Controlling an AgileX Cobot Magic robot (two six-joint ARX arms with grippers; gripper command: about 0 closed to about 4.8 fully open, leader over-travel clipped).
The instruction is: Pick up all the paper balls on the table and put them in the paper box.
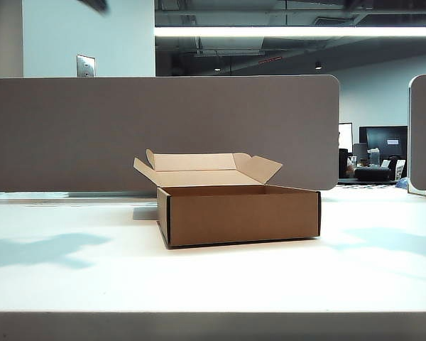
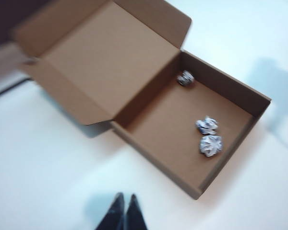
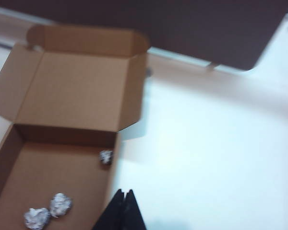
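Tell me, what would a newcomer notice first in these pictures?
The open brown paper box at the middle of the white table, lid folded back. Inside lie three paper balls: two close together, one in a corner by the lid. Both hands, left hand and right hand, hang shut and empty above the table.

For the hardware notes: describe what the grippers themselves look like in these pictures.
Only fingertips show. The left gripper has two slim black fingers tapering to points, matte, without visible markings or cables. The right gripper looks the same: two dark, narrow, pointed fingers. The arms are not seen in the exterior view.
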